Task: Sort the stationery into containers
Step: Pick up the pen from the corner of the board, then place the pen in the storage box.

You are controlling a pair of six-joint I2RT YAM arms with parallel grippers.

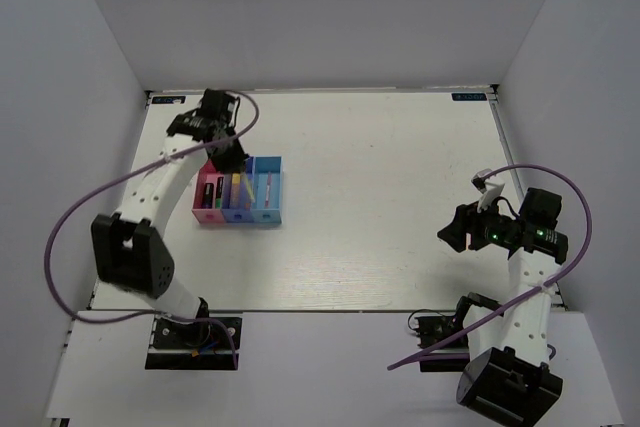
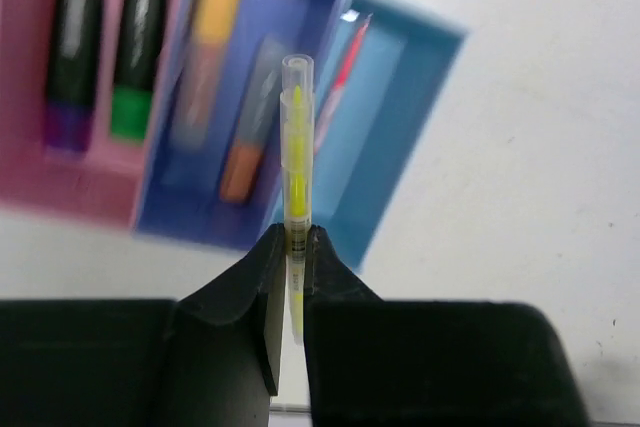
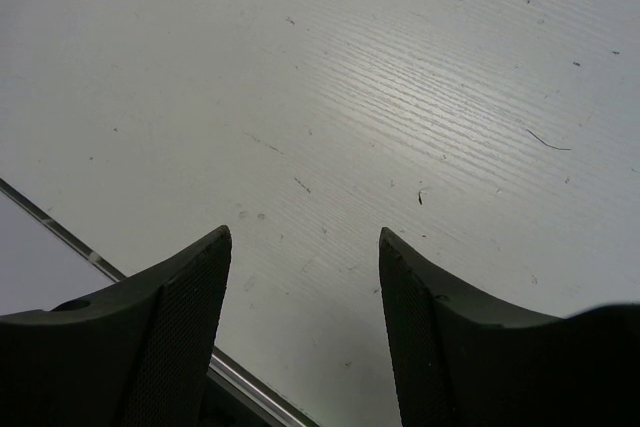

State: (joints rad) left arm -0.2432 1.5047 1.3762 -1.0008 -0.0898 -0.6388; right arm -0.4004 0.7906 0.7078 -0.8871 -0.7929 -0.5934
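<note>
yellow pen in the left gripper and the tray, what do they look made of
Yellow pen: likely clear, glossy plastic; its yellow core shows through the see-through barrel and cap.
Tray: probably opaque plastic, pink, dark blue and light blue, smooth with slight sheen; glare sits on the dark blue rim, though blurred.

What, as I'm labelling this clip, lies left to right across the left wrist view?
Purple-capped marker, green-capped marker, yellow-capped marker, grey-and-orange marker, held yellow pen, thin pink-red pen.
</note>
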